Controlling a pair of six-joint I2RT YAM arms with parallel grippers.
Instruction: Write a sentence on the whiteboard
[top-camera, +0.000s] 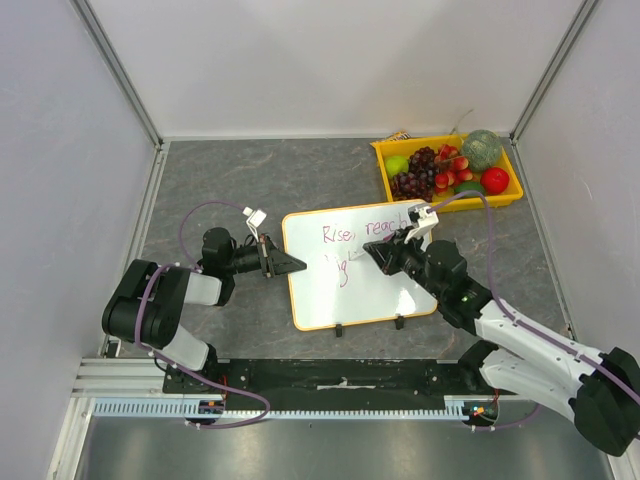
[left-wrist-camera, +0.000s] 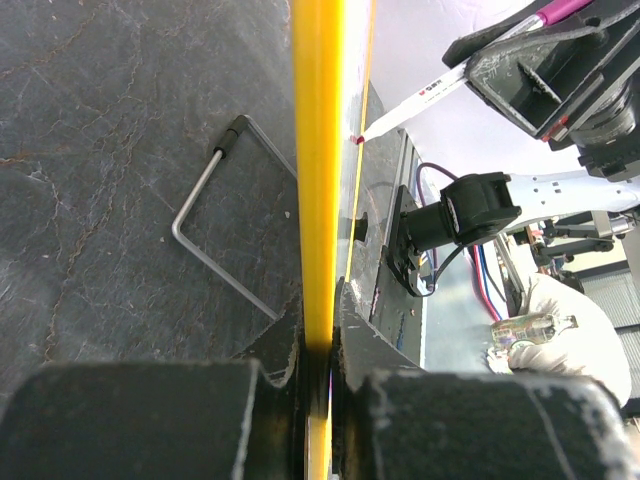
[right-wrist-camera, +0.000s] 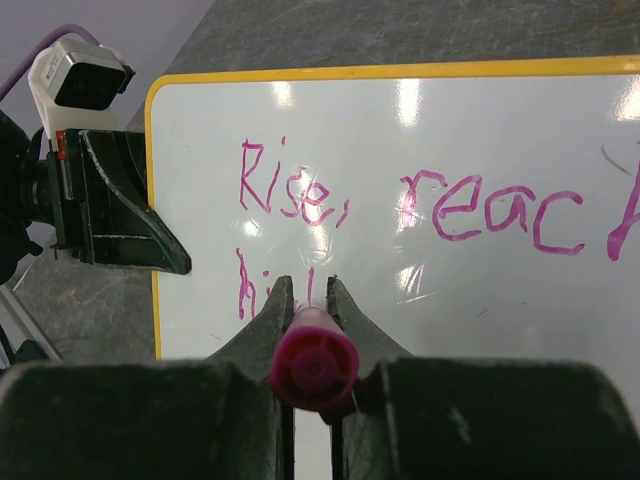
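The whiteboard (top-camera: 375, 295) stands propped at a slant mid-table, white with an orange-yellow rim and two black clips on its near edge. The sentence (top-camera: 365, 232) is in pinkish-red marker. In the right wrist view it (right-wrist-camera: 410, 205) reads "Rise, reach", with "hi" begun below. My left gripper (top-camera: 290, 264) is shut on the board's left rim (left-wrist-camera: 318, 150), which runs between its jaws (left-wrist-camera: 318, 330). My right gripper (top-camera: 378, 254) is shut on a pink-capped marker (right-wrist-camera: 312, 360). The marker's tip (left-wrist-camera: 362, 137) touches the board at the second line.
A yellow fruit tray (top-camera: 380, 158) with grapes, apples and a green melon stands at the back right. A bent metal wire stand (left-wrist-camera: 200, 240) lies under the board's left side. A clear bottle and a white bag show beyond the table. Grey walls enclose three sides.
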